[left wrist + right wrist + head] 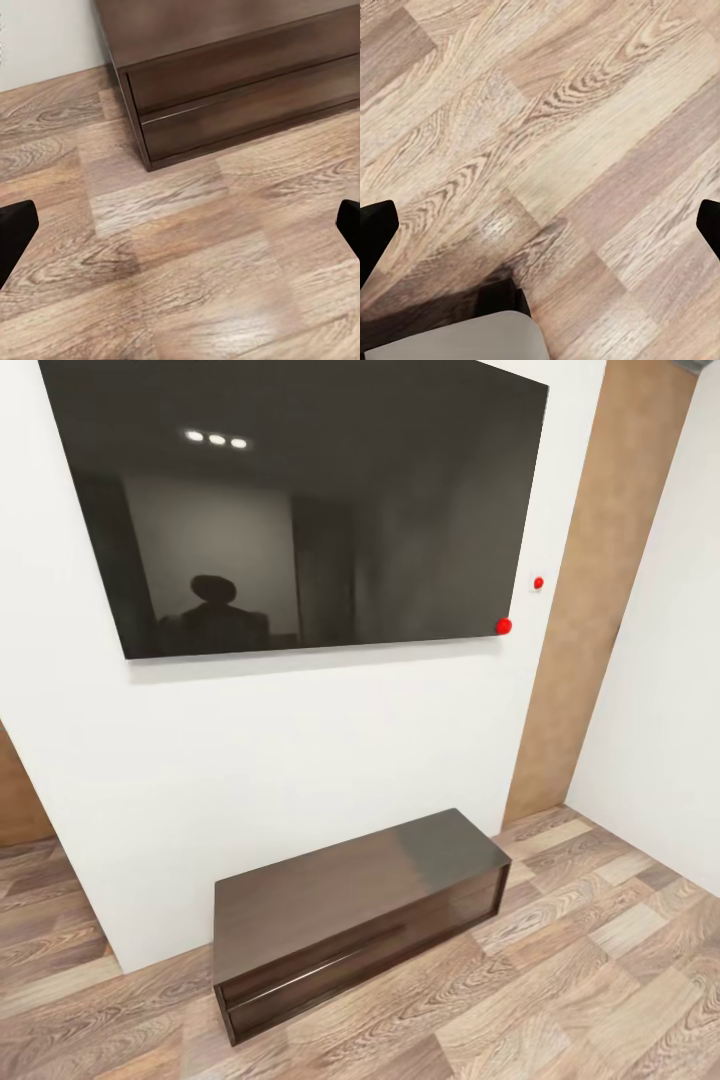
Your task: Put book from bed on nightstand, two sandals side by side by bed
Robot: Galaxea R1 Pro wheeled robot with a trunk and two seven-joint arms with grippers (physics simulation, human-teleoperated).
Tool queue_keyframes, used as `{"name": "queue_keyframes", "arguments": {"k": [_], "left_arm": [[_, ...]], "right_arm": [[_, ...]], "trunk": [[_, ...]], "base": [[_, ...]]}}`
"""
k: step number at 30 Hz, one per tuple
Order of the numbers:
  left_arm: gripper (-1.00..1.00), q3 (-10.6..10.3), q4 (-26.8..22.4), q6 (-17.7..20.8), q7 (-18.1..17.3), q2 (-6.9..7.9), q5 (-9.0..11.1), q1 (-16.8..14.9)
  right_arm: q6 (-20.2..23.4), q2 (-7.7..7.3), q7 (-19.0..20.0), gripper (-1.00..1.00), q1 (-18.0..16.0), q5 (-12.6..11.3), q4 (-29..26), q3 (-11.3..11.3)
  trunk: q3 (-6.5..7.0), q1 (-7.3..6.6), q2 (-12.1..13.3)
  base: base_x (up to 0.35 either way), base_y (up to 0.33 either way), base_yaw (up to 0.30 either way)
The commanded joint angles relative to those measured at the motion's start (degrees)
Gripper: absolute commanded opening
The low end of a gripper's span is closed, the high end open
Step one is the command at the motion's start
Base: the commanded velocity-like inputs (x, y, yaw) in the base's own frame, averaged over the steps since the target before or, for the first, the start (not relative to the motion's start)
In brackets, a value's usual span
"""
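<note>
While the head view takes in a white wall (300, 760), a dark wall screen (300, 500) and a long low bench (350, 910), book, bed and sandals lie elsewhere; both claws, left claw (180, 225) and right claw (540, 225), gape empty; the thin paperback should prove light, best pinched at an edge

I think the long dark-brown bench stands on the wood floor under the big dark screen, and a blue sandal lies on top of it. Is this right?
Not quite. The bench does stand on the wood floor under the dark screen, but its top is bare, as the head view shows.
</note>
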Motion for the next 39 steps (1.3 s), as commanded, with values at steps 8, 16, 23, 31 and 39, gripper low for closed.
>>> {"name": "queue_keyframes", "arguments": {"k": [8,16,23,31,39], "left_arm": [[1.0,-0.1,0.0,-0.1,0.0,0.01,0.2,0.0],[1.0,-0.2,0.0,-0.1,0.0,0.01,0.2,0.0],[1.0,-0.2,0.0,-0.1,0.1,0.01,0.2,0.0],[1.0,-0.3,0.0,-0.1,0.1,0.01,0.2,0.0],[1.0,-0.3,0.0,-0.1,0.1,0.01,0.2,0.0]], "right_arm": [[-0.2,0.01,0.0,1.0,0.0,-0.1,0.0,-0.1],[-0.2,0.01,-0.1,1.0,0.0,-0.1,0.0,-0.1],[-0.2,0.03,-0.1,1.0,0.0,-0.1,0.0,-0.1],[-0.2,0.03,-0.2,1.0,0.0,-0.1,0.1,-0.1],[-0.2,0.05,-0.2,1.0,0.0,-0.1,0.0,-0.1]], "trunk": [[-0.05,0.0,0.0],[-0.05,0.0,0.0],[-0.05,0.0,0.0],[-0.05,0.0,0.0],[-0.05,0.0,0.0]], "base": [[0.0,0.0,0.222],[0.0,0.0,0.279],[0.0,0.0,0.283],[0.0,0.0,0.283],[0.0,0.0,0.284]]}}
